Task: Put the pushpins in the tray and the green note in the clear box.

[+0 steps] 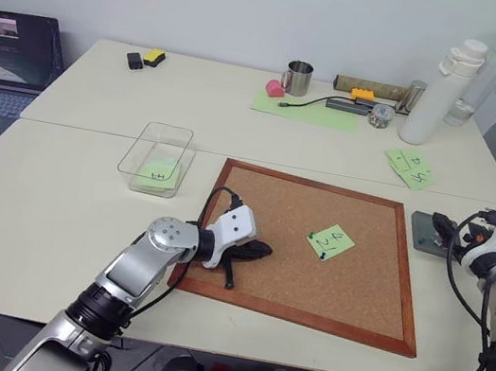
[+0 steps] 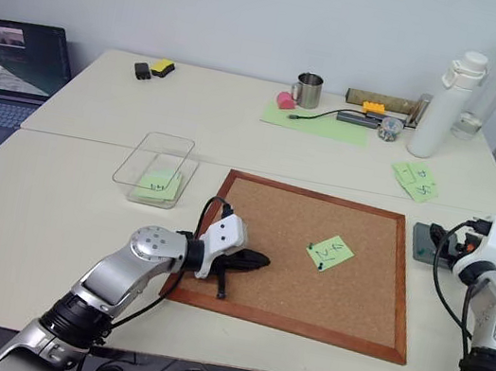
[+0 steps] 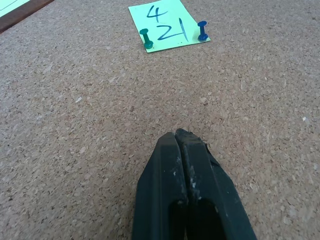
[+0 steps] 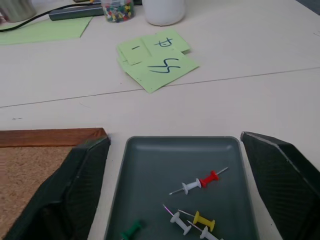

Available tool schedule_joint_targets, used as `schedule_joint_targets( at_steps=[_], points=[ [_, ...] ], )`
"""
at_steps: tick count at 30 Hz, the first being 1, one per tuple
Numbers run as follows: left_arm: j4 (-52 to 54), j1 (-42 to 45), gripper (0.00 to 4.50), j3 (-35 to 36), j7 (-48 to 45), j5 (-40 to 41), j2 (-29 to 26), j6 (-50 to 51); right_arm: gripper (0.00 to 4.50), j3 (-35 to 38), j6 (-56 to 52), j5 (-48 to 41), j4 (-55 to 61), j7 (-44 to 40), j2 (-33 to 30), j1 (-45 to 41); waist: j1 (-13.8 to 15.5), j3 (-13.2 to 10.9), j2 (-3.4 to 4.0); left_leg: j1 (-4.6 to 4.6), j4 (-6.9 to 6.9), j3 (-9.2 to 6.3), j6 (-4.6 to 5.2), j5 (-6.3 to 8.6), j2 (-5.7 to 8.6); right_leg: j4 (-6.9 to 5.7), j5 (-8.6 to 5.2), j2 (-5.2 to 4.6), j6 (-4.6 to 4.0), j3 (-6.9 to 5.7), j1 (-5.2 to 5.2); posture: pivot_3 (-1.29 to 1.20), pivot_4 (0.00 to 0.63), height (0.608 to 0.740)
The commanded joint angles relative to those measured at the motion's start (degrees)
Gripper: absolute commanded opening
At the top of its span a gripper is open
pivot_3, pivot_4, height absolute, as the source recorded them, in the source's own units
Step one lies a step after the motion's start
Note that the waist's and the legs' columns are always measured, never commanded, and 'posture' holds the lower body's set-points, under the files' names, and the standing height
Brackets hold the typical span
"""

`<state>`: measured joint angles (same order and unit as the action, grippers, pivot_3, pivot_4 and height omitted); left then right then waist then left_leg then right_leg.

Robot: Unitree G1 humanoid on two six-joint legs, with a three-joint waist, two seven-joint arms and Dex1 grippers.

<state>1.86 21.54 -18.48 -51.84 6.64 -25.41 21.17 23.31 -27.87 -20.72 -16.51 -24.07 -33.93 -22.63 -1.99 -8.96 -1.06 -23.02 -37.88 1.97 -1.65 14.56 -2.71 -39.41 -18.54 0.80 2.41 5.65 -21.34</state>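
Handwriting on the small square light-green note (image 3: 168, 26) reads "4" over "21"; it lies on the brown corkboard (image 1: 313, 255), pinned by a green pushpin (image 3: 146, 39) and a blue pushpin (image 3: 202, 31). The left gripper (image 3: 181, 137) rests on the cork, jaws clenched and empty. The right gripper (image 4: 175, 165), jaws spread wide and released, flanks the dark-grey tray (image 4: 150, 165) holding several pins. The clear box (image 1: 157, 158) contains a note marked "HH".

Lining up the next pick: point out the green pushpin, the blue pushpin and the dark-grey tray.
Green plastic-headed pushpin (image 3: 146, 39): left wrist view, on its head.
Dark blue plastic-headed pushpin (image 3: 202, 31): left wrist view, on its head.
Small square dark-grey tray (image 4: 165, 165): right wrist view, on bare floor.
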Motion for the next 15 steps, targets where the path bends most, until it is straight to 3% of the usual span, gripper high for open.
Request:
schedule_joint_targets(
  at_steps=[1,9,15],
  points=[
    [-0.5,-0.9,0.0,0.2,0.3,-0.7,-1.0,0.9,4.4,-3.4,1.4,-1.0,12.5,-6.8,-1.9,5.7,0.1,0.0,0.01,-0.01,0.01,0.0,0.0,0.0,0.0,0.0,0.0,0.0,0.0,0.0,0.0,0.0,0.15,0.74],
    [-0.8,-1.0,0.0,0.3,0.1,-0.8,-1.1,0.3,4.4,-14.0,-0.8,-4.8,42.4,-12.0,0.7,23.8,0.0,0.0,0.0,-0.02,0.01,-0.07,-0.01,0.01,-0.03,0.05,-0.01,0.01,0.01,-0.04,0.03,0.0,0.15,0.74],
    [-1.0,-0.5,0.0,-0.4,-0.1,-0.9,-0.6,0.1,4.4,-21.8,1.5,-0.1,42.7,-6.6,7.8,23.3,0.0,0.0,-0.05,-0.02,-0.02,-0.11,-0.01,0.01,-0.03,0.06,-0.01,0.01,0.02,-0.11,0.05,0.0,0.15,0.74]
  ],
)
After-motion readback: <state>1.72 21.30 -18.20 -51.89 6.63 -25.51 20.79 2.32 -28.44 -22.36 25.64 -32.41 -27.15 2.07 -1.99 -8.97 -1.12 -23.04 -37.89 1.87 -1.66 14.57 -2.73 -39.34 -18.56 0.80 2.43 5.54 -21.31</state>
